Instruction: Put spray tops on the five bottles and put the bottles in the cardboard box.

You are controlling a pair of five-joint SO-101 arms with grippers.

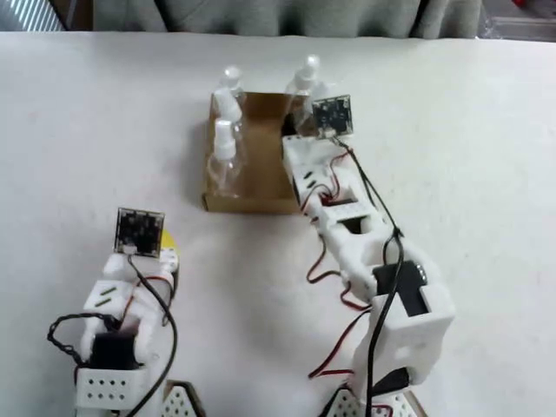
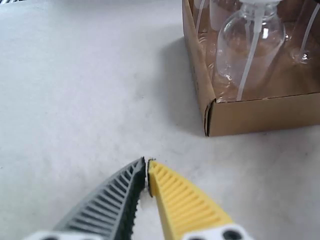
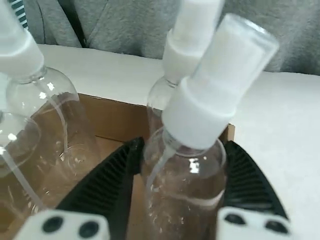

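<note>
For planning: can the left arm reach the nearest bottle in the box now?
Probably yes: bare table lies between the left gripper and the box, and the bottle stands uncovered.

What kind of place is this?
Probably a robotics lab bench: two small robot arms on a white table, a cardboard box of clear spray bottles, a grey curtain behind.

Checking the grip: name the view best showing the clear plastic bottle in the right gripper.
Right wrist view: clear spray-topped plastic bottle close up between the black fingers. High view: partly behind the arm. Left wrist: another bottle.
</note>
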